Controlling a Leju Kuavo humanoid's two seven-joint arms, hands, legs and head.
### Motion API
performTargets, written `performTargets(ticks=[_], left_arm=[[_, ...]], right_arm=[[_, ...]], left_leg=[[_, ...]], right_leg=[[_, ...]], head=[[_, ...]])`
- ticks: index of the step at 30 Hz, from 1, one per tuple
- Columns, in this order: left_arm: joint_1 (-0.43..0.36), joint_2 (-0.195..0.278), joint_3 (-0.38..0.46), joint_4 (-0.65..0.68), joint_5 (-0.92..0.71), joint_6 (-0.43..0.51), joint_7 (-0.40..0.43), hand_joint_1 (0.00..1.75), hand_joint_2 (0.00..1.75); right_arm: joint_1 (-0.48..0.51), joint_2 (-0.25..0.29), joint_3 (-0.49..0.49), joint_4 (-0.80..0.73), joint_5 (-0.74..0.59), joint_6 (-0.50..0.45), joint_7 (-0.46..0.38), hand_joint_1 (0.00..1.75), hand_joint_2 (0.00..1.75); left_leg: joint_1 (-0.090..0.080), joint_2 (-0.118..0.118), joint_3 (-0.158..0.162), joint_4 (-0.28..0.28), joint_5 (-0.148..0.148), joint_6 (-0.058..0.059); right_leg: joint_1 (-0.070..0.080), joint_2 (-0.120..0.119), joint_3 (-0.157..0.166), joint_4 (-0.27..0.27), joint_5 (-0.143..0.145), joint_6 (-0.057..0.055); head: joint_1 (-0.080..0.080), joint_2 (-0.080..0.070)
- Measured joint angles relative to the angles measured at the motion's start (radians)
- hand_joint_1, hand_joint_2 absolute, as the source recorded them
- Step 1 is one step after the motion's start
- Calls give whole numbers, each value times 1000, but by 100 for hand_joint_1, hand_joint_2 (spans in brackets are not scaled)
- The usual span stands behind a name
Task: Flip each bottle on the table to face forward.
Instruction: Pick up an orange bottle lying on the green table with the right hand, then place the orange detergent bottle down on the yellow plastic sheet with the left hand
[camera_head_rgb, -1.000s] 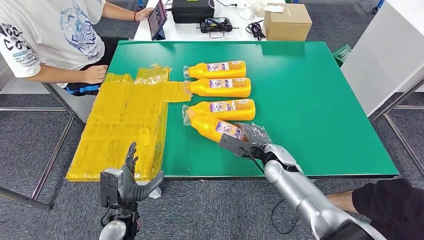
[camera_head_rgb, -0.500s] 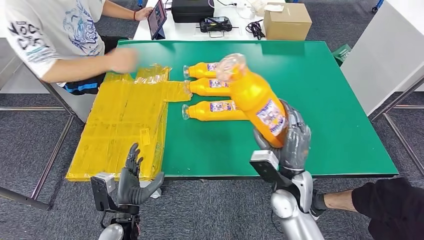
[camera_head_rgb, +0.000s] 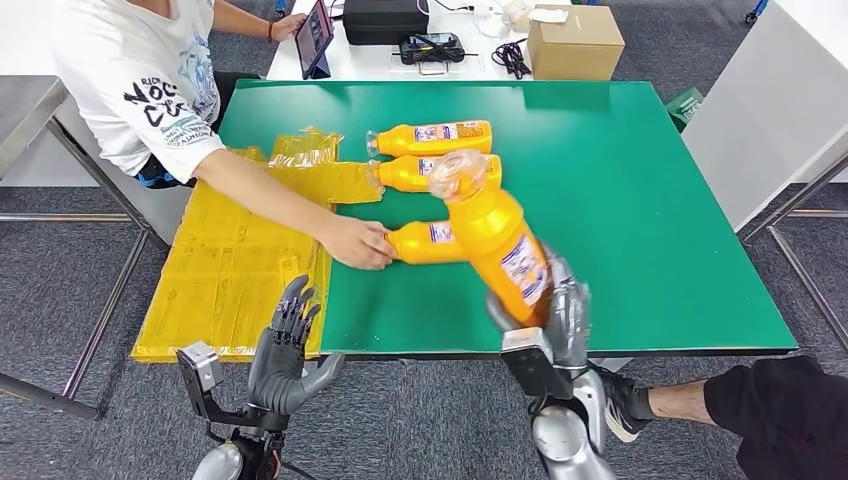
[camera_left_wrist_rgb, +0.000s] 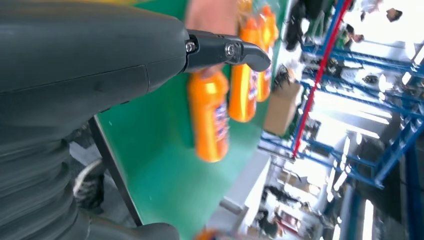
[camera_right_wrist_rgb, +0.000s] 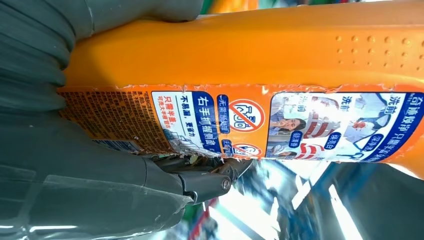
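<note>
The right hand (camera_head_rgb: 560, 315) grips 1 orange bottle (camera_head_rgb: 495, 235) by its base, lifted clear for turning, while the left hand (camera_head_rgb: 290, 350) hangs open, empty.

The robot's right hand (camera_head_rgb: 560, 310), raised at the counter's near edge, grips an orange bottle (camera_head_rgb: 495, 240) by its base, tilted up. Its left hand (camera_head_rgb: 285, 350) hangs lower, fingers (camera_head_rgb: 295, 305) spread apart, holding nothing.

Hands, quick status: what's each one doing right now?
Left hand: open, fingers apart, holding nothing, above the table edge.
Right hand: holding the orange bottle, lifted off the table.
</note>
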Motion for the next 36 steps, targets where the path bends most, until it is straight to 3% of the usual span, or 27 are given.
performTargets(ticks=[7, 18, 36], left_arm=[[-7, 15, -31, -18, -3, -40, 6, 0, 175], [-36, 21, -61, 0, -21, -62, 12, 0, 175], [-35, 23, -24, 52, -16, -42, 39, 0, 175]], right_arm=[[3, 63, 46, 137, -7, 65, -33, 175, 175], [-67, 138, 226, 381, 62, 102, -23, 175, 175], [-166, 150, 345, 607, 116, 112, 27, 175, 175]], left_leg=[[0, 0, 0, 0, 0, 0], [0, 0, 0, 0, 0, 0], [0, 0, 0, 0, 0, 0]], right_leg=[[0, 0, 0, 0, 0, 0], [0, 0, 0, 0, 0, 0], [0, 0, -1, 0, 0, 0]], head=[[0, 0], [0, 0], [0, 0]])
